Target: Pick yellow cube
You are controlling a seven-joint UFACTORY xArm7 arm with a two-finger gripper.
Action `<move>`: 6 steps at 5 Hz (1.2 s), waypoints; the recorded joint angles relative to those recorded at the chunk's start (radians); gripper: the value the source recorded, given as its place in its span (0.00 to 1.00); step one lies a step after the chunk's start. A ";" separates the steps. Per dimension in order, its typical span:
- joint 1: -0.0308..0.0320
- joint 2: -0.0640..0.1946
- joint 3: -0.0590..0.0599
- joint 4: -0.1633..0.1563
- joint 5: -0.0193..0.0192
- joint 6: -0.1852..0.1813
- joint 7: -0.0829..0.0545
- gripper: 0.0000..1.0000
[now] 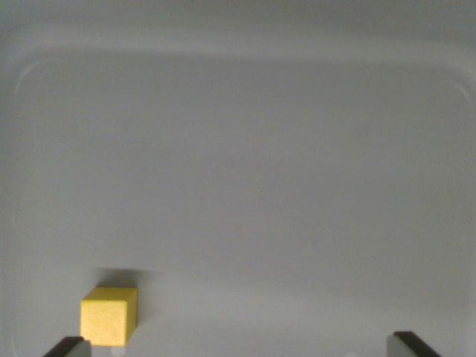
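A: Just inside the end effector's [240, 343] finger on the wrist view's left sits the yellow cube [108, 317], resting flat on the grey worktop [245, 186].

B: And the end effector itself?

A: Spread wide. Only the two dark fingertips [67, 346] show at the bottom edge, well apart, with nothing between them but the cube at one side.

B: So it grips nothing yet.

A: Right. The cube is off-centre in the gap, close against the left tip and far from the right one.

B: Why keep the jaws that wide?

A: Likely to leave room for the cube on approach. I judge the end effector needs to shift toward the wrist view's left so the cube sits midway before closing.

B: Anything else around?

A: A faint raised rim [30, 67] curves round the surface, far beyond the tips.
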 joint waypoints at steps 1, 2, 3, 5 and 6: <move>0.0006 0.001 0.001 -0.003 0.0002 -0.004 0.001 0.00; 0.0006 0.001 0.001 -0.003 0.0002 -0.004 0.001 0.00; 0.0020 0.002 0.002 -0.011 0.0007 -0.013 0.004 0.00; 0.0041 0.004 0.004 -0.023 0.0015 -0.027 0.007 0.00; 0.0041 0.004 0.004 -0.023 0.0015 -0.027 0.007 0.00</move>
